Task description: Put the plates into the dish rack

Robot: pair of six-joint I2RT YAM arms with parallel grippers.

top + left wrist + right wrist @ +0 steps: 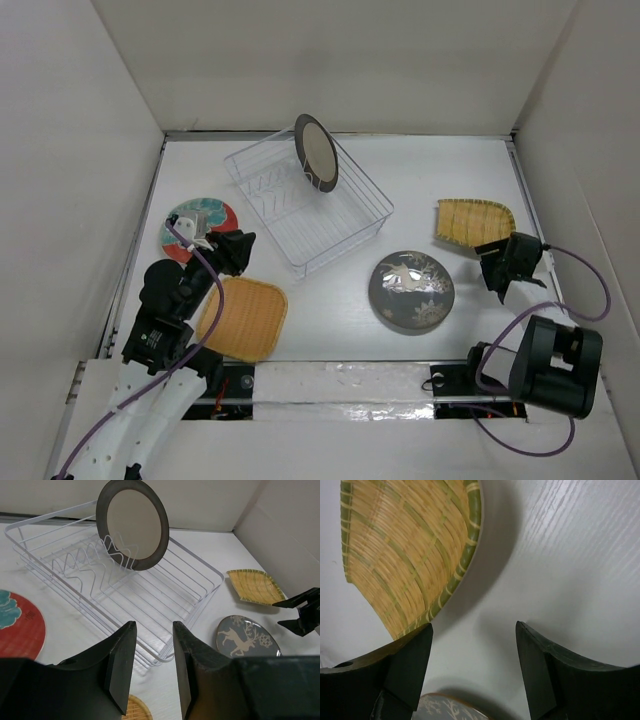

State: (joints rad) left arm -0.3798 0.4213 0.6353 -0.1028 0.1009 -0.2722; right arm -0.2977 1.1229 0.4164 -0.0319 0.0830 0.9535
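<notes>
Black fingers [120, 670] of the left gripper [153, 630] fill the bottom of the left wrist view. You can see them spread apart with nothing between them. In the top view, this gripper [235, 250] sits at the near-right edge of the red-teal round plate [215, 215], which lies flat on the white table [450, 170]. It points toward the clear, whitish wire-frame dish rack [345, 243].

Locate the yellow woven square plate [242, 318] flat on the table just beside the left arm, nearer the bases than the red-teal plate.

Check the rack. It stands at an angle near the middle of the far half of the table. One plate is loaded: the dark-rimmed round plate with cream centre [316, 152] stands nearly upright in the slot dividers at the far end of the rack. The left wrist view confirms that its lower edge sits between the wire dividers.

The right gripper [474, 630] has its fingers held wide apart and grips nothing. Bare table shows between them. The yellow woven fan-shaped plate [405, 555] lies flat just beyond its left finger. The dark round plate with pale deer pattern [411, 290] lies flat between the rack and the right gripper [505, 270]. Four plates in all rest on the table outside the rack.
</notes>
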